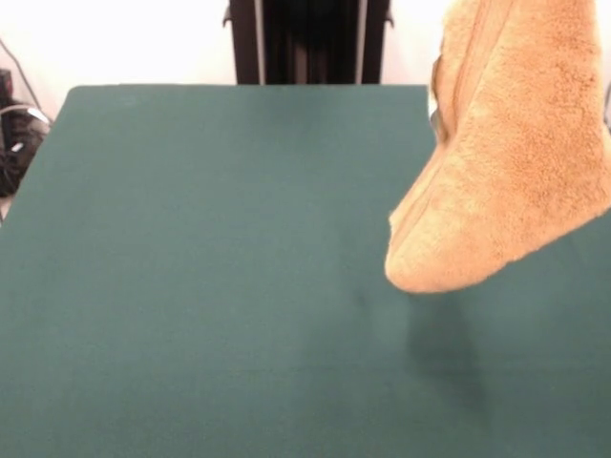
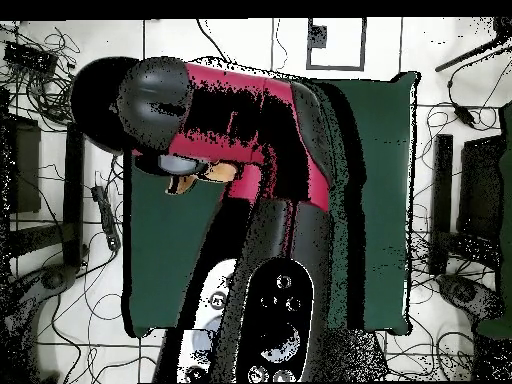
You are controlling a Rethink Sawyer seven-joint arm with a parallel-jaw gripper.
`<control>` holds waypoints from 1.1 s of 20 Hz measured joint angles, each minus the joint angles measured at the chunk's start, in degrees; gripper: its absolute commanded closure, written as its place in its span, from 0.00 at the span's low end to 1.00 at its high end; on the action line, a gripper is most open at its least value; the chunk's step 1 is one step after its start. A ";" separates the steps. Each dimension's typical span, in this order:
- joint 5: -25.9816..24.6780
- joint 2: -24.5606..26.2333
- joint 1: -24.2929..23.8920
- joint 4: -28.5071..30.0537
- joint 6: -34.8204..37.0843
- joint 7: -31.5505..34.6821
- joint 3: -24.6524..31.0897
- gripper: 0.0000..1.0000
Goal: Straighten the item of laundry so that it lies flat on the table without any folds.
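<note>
Towel (image 1: 516, 162) is hung bunched at the front view's upper right, lifted clear above the table (image 1: 191, 286). End effector state cannot be told. Lowering and spreading flat is judged next.

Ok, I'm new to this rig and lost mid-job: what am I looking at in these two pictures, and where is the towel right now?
The front picture is taken from across the table, a wide surface covered in dark green cloth, facing the robot's black pedestal at the top. The orange-tan towel hangs bunched in the air at the right, its lowest tip just above the cloth with a shadow beneath it. It is lifted, not lying flat. What holds it is beyond the top edge of that picture.

The other picture looks straight down from above, turned half round. The big red and black shape is the robot's arm, which covers much of the table. A small patch of towel peeks out beneath it. The gripper itself cannot be made out, so I cannot tell whether it is open or shut.
</note>
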 measured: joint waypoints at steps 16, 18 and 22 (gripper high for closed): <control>-4.65 -0.29 -0.29 -0.13 -7.50 0.00 0.29 1.00; -4.63 -0.98 -0.91 0.88 -8.64 0.00 0.90 1.00; -4.46 -2.89 -2.82 3.83 -10.69 0.00 2.18 1.00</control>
